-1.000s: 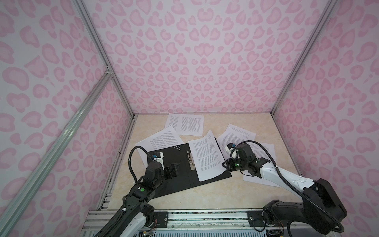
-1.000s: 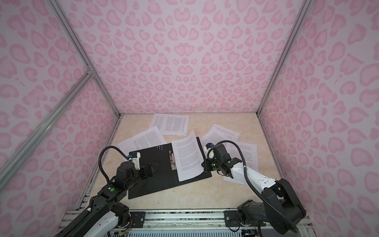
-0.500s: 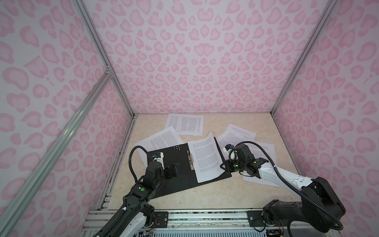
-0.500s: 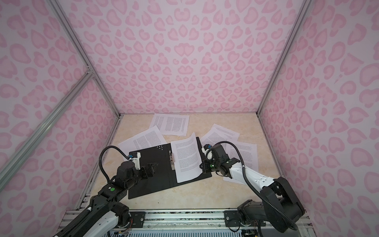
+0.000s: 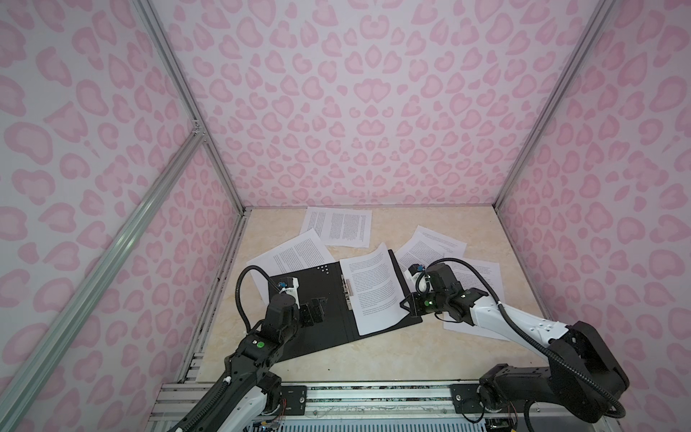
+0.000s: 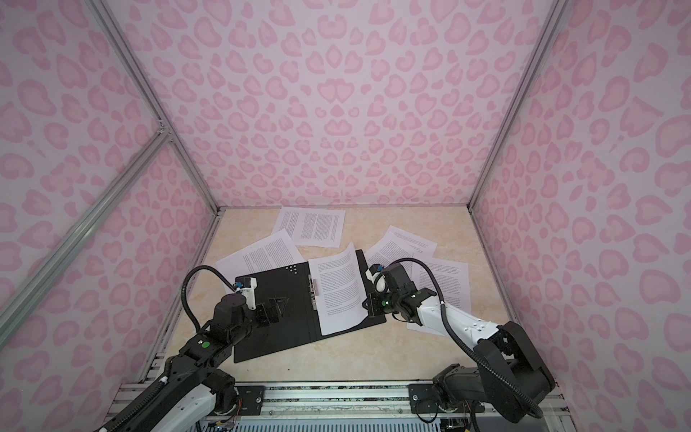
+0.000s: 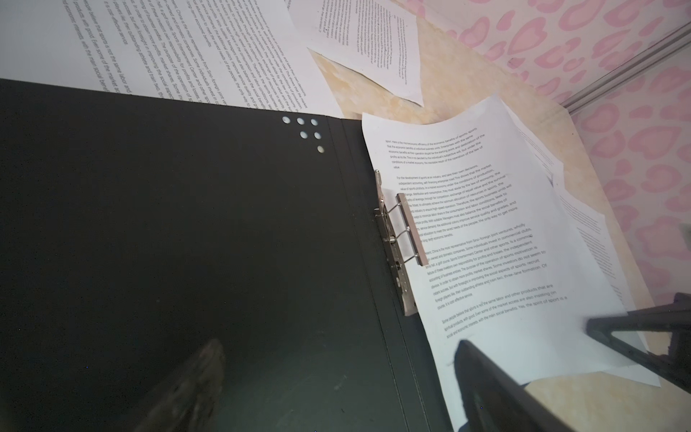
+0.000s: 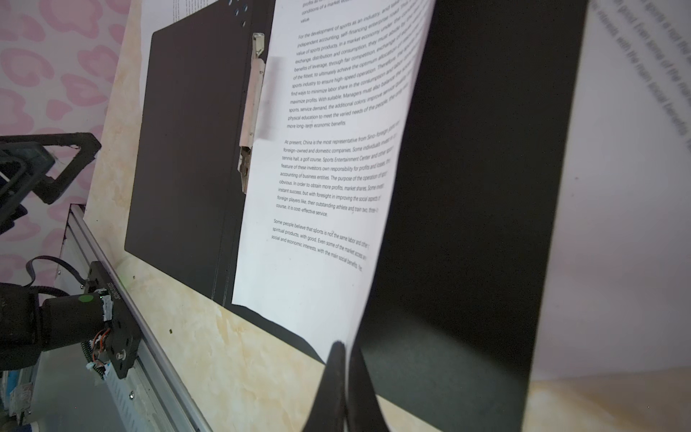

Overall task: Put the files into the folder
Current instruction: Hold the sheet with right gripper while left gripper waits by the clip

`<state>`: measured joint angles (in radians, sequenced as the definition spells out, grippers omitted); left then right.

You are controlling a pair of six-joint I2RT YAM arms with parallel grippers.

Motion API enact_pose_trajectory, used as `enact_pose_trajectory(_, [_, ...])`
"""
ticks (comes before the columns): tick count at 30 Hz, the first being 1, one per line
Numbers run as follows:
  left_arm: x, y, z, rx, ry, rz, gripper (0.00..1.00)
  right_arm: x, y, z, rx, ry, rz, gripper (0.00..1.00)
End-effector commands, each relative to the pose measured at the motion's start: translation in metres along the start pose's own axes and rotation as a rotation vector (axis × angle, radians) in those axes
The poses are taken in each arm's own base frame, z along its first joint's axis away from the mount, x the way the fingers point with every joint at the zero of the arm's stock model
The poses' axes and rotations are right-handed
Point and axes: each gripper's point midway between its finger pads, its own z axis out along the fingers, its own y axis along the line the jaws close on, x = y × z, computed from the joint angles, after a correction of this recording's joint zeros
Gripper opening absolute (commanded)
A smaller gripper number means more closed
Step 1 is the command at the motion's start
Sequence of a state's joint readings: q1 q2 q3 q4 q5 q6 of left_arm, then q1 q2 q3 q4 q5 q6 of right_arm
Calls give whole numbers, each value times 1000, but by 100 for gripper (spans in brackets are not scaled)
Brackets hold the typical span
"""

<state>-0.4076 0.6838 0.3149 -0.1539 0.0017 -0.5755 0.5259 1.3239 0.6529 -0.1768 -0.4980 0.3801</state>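
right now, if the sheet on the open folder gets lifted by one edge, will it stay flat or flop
Probably flops: the sheet curls up along the edge where the right hand is shut on it. Likely light and thin, so a push may buckle it or slide it across the smooth black folder.

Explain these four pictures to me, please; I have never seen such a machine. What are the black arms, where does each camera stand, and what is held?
They are two robot arms at a table, each ending in a two-finger gripper. Two pictures look down from two overhead cameras; the other two come from cameras on the wrists. An open black folder with a metal clip lies on the table, printed sheets around it. The right gripper is shut, pinching the edge of the sheet on the folder's right half. The left gripper is open above the left half, holding nothing.
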Motion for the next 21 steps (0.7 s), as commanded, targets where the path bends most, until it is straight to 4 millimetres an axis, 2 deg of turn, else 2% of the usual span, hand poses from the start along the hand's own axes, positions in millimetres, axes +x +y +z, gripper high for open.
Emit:
enact_pose_trajectory(1, [-10, -7, -1, 21, -34, 7, 97, -4, 4, 0, -12, -15, -18, 0])
enact_pose_trajectory(21, [-10, -6, -1, 16, -35, 8, 98, -3, 1, -5, 17, -11, -26, 0])
